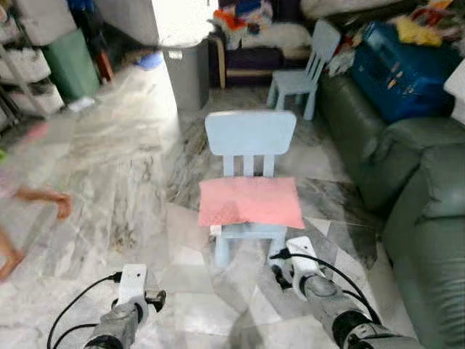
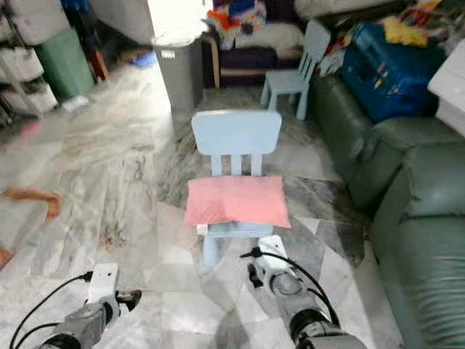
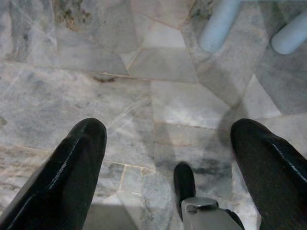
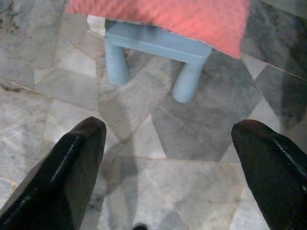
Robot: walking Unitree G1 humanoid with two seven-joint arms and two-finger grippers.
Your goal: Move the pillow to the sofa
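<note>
I see the pink pillow (image 1: 251,203) lying flat on the seat of the small pale-blue plastic chair (image 1: 250,142), so getting it onto the dark green leather sofa (image 1: 421,203) at my right is left. My left pincer (image 3: 168,167) and right pincer (image 4: 168,167) both gape wide, empty, over veined marble floor (image 1: 131,167).

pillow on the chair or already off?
On: the pink pillow lies flat on the light blue chair seat, overhanging its edges.
</note>
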